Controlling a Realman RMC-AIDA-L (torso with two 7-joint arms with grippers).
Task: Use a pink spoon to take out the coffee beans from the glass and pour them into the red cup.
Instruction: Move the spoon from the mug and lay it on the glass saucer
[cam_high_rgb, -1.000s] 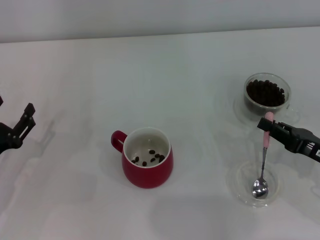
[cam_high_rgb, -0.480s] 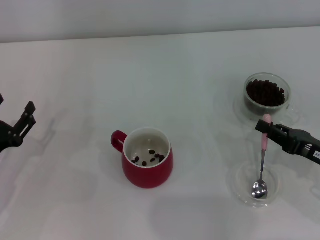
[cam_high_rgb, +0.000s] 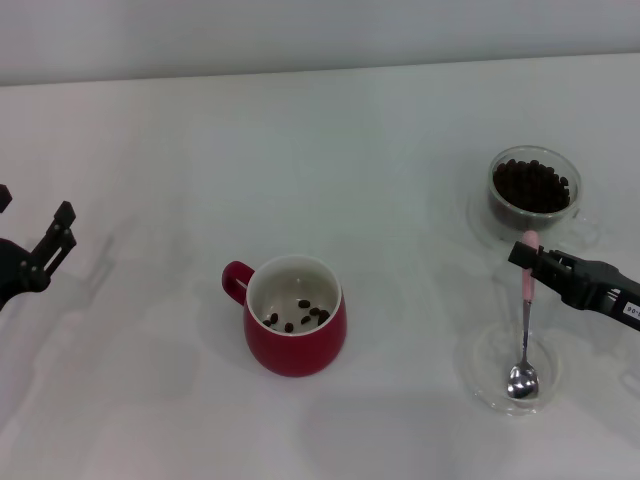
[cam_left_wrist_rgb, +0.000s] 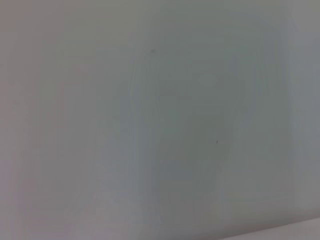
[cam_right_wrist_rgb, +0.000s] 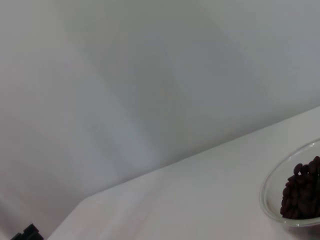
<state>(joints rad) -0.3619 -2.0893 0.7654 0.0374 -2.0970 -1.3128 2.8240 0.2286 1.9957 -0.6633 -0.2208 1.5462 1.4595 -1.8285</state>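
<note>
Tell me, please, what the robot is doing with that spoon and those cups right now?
The right gripper holds the pink spoon by its handle, bowl hanging down over a shallow clear dish; the spoon looks empty. The glass just behind it is full of coffee beans, and a few already lie in the red cup at mid-table. The left gripper waits open at the far left.

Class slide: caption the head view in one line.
Right gripper holds the pink spoon over a clear dish, in front of the glass and right of the red cup.
</note>
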